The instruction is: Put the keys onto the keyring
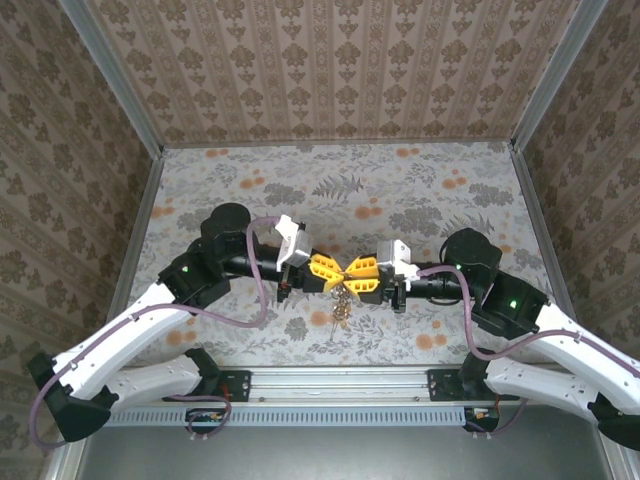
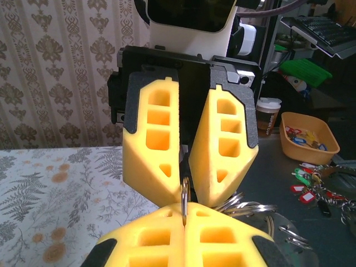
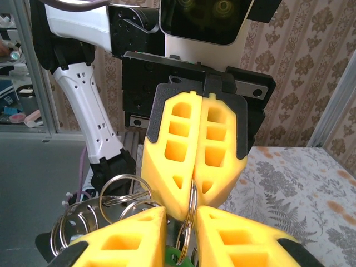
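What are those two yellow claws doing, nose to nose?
Two robot arms meet tip to tip above the flowered table. The left gripper is pinched shut on a thin metal ring; the right gripper has its fingers narrowly apart around that same ring, grip unclear. A bunch of other rings dangles below them.

We see yellow foam fingers (image 1: 322,268) on black mounts, white-and-black arms (image 1: 120,335) and purple cables (image 1: 263,287). The keyring (image 2: 183,200) is shiny silver. The tablecloth (image 1: 420,200) shows grey leaves and orange blossoms, and the walls (image 1: 330,60) are beige with brown damask. At right of the left wrist view, an orange tray (image 2: 328,149) holds red, blue and green tags (image 2: 303,138).
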